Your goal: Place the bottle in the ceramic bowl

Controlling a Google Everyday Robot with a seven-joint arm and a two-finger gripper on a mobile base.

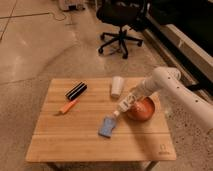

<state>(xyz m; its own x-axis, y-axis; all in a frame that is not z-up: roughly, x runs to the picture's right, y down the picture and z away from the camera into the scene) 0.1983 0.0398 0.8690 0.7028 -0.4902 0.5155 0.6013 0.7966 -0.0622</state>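
Observation:
A small clear bottle (122,107) is held tilted, its lower end pointing down-left toward the table, just left of the orange-red ceramic bowl (144,110). My gripper (130,100) is shut on the bottle's upper part, at the bowl's left rim. The white arm (170,85) reaches in from the right over the bowl. The bowl stands on the right side of the wooden table (75,135).
A blue sponge (106,127) lies just below the bottle. A white cup (116,86) lies on its side behind it. A black box (76,90) and an orange item (68,106) are at the left. An office chair (120,20) stands beyond the table.

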